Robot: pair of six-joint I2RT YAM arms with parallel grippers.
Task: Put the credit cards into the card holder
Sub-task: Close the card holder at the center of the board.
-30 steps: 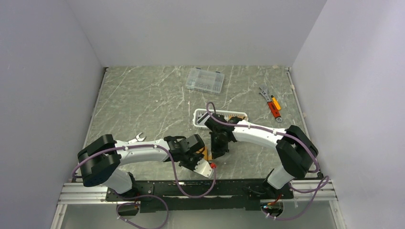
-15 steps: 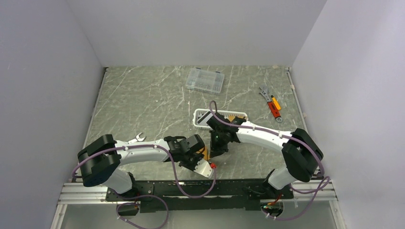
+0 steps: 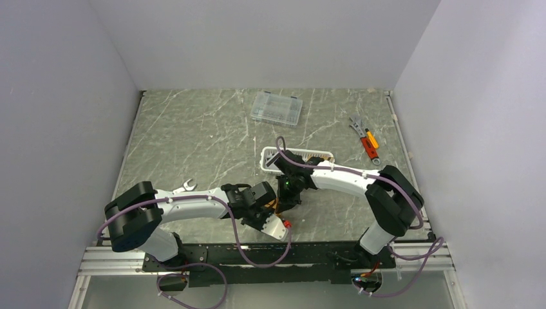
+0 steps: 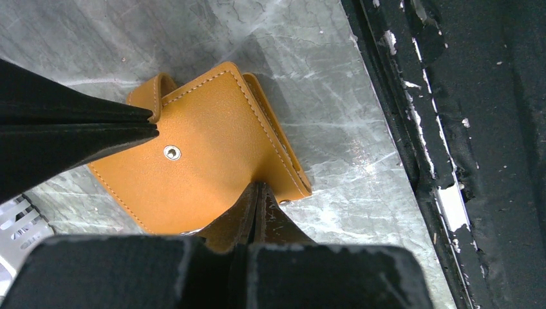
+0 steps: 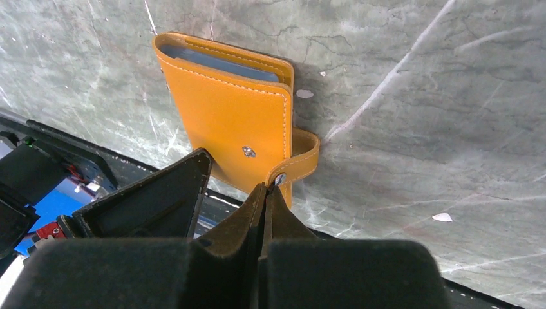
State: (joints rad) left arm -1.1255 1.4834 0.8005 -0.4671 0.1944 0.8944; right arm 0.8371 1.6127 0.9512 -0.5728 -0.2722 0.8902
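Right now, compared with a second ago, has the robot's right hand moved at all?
Yes, slightly. Seen from above, the right hand has slid leftward, judged against the fixed white slotted plastic basket behind it.

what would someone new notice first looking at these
The bright orange card holder stands out, lying folded on the grey marbled table near its front edge, with its snap strap undone. Both arms crowd over it: the right gripper, shut, has its tips at the strap, and the left gripper, also shut, meets another edge.
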